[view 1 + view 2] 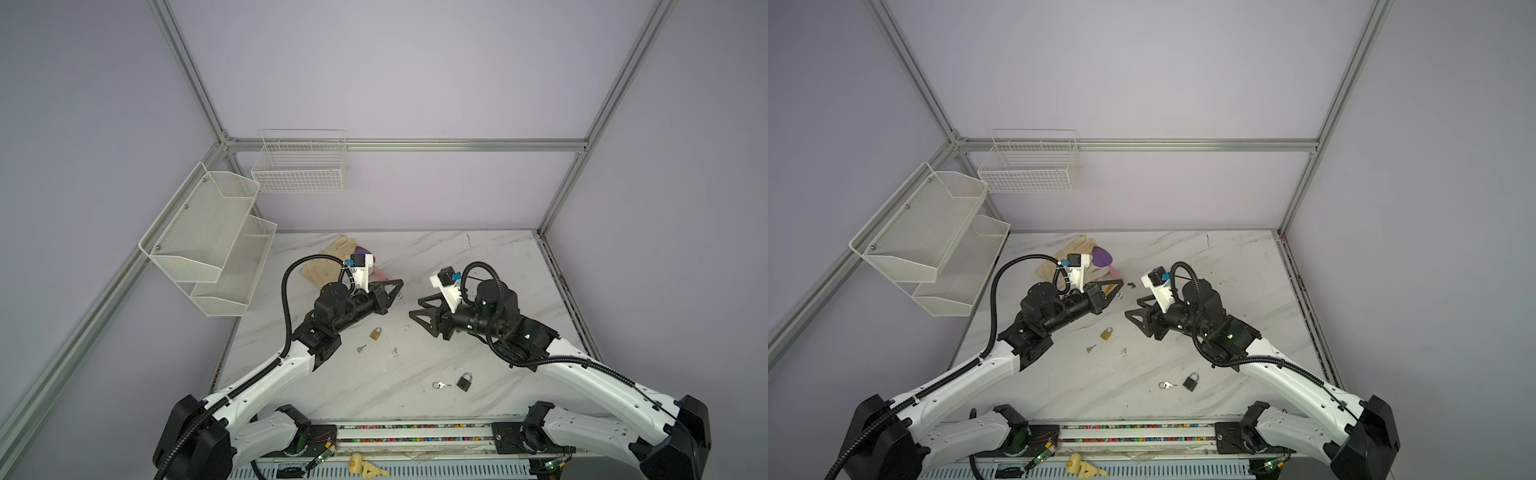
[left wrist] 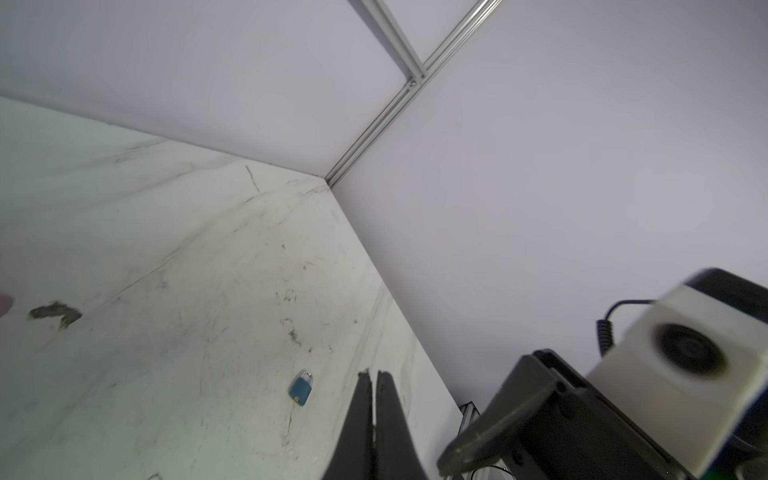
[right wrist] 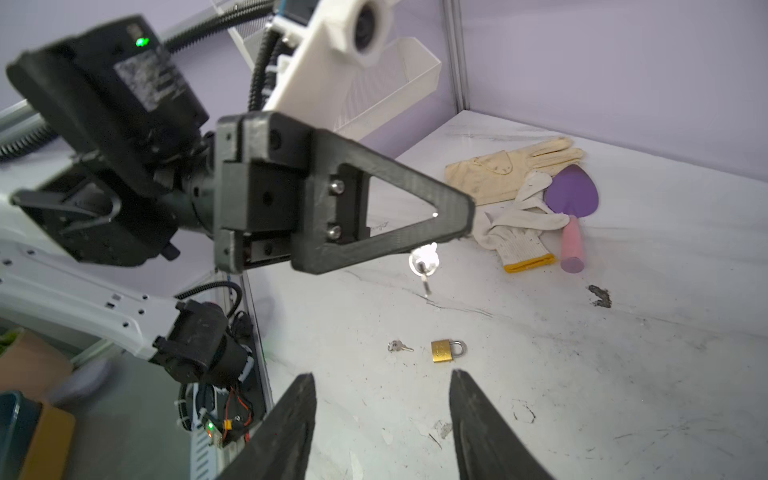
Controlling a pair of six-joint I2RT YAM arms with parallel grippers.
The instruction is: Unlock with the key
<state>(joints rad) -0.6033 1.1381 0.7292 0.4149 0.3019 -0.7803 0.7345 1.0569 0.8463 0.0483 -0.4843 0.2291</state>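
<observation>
My left gripper [image 1: 401,283] [image 3: 465,218] hangs above the marble table, shut on the key [image 3: 423,266], whose ring and blade dangle below its tip. In the left wrist view its jaws [image 2: 374,373] are pressed together and the key is hidden. My right gripper [image 1: 414,306] [image 3: 381,374] faces it, open with nothing between its fingers. A blue padlock [image 2: 301,388] lies on the table, seen only in the left wrist view. A brass padlock [image 1: 375,333] [image 3: 446,350] lies below the two grippers, with a loose key [image 3: 399,346] beside it.
A black padlock [image 1: 464,381] and a key ring [image 1: 440,385] lie near the front edge. Gloves [image 3: 511,166] and a purple trowel [image 3: 572,199] lie at the back left. White wire racks [image 1: 208,237] and a basket [image 1: 299,166] hang on the walls.
</observation>
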